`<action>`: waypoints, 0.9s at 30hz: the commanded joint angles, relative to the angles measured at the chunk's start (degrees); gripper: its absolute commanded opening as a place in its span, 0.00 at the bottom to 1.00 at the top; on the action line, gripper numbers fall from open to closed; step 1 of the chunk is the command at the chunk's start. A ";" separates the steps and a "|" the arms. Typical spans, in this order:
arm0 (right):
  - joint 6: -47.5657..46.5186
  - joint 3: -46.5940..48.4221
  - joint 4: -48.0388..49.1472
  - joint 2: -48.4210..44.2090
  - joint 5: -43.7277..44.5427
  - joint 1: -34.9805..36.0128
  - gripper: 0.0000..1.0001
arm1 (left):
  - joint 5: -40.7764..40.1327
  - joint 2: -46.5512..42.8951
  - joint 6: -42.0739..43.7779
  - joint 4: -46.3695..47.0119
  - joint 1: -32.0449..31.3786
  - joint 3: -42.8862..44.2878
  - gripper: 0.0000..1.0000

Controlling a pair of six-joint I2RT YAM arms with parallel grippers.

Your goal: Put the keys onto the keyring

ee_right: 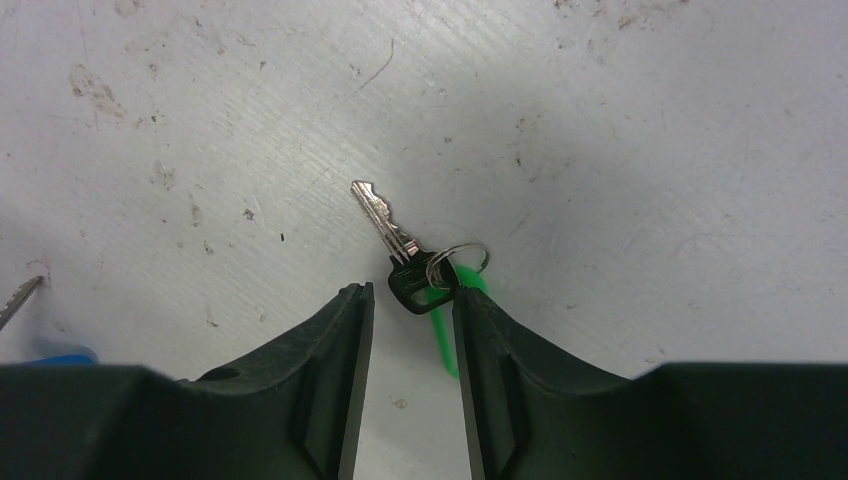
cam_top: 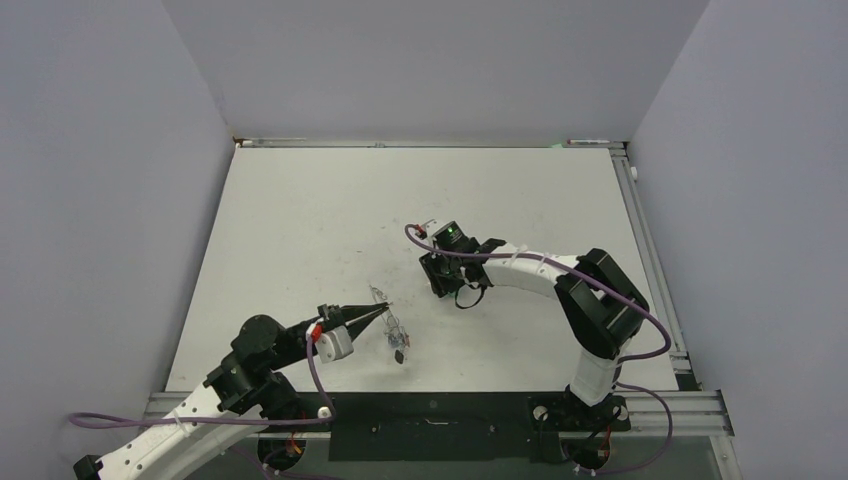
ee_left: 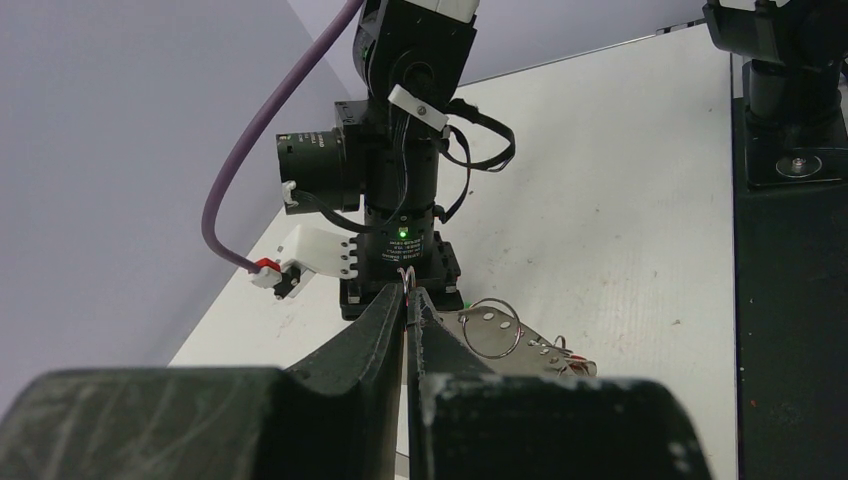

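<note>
Straddling the green-tagged key (ee_right: pixel 383 218), right end effector (ee_right: pixel 408 292) stands open; left end effector (ee_left: pixel 406 292) apparently clamps the keyring (cam_top: pixel 381 297).

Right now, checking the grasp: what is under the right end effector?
A small silver metal key with a black head, split ring and green plastic tag lies on the white table between its open fingers. One finger covers part of the tag.

The left arm (cam_top: pixel 215 390) reaches out from the near left corner of the tabletop (cam_top: pixel 300 200) toward its middle. Its left tool (cam_top: pixel 383 312) points forward and to the right, fingers (ee_left: pixel 385 320) pressed tight together. The right arm (cam_top: pixel 600 305) rises at the near right edge, bends at the elbow and stretches leftward. Its right tool (ee_right: pixel 410 300) points down at a slant at the tabletop, jaws partly apart.
</note>
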 commanded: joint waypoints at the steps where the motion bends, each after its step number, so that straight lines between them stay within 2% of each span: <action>1: -0.81 2.93 -0.13 1.01 2.80 0.64 0.36 | 1.09 -0.04 0.29 4.95 0.33 0.51 0.00; 15: 0.13 3.98 0.86 2.26 5.11 1.45 0.33 | 1.07 -0.36 0.29 4.87 0.31 0.51 0.00; 20: 0.25 3.97 1.07 3.93 5.35 1.53 0.26 | 1.13 -0.46 0.31 4.87 0.36 0.51 0.00; 23: 0.24 4.03 0.81 4.22 5.80 1.56 0.16 | 1.13 -0.38 0.30 4.95 0.36 0.43 0.00; 24: 0.31 3.91 0.73 4.16 6.11 1.54 0.08 | 1.12 -0.38 0.31 4.95 0.36 0.42 0.00; 25: 0.27 3.93 0.65 4.07 6.45 1.55 0.06 | 1.13 -0.34 0.32 4.95 0.34 0.42 0.00; 27: 0.14 3.81 0.61 3.53 6.84 1.64 0.05 | 1.13 -0.36 0.39 4.95 0.34 0.42 0.00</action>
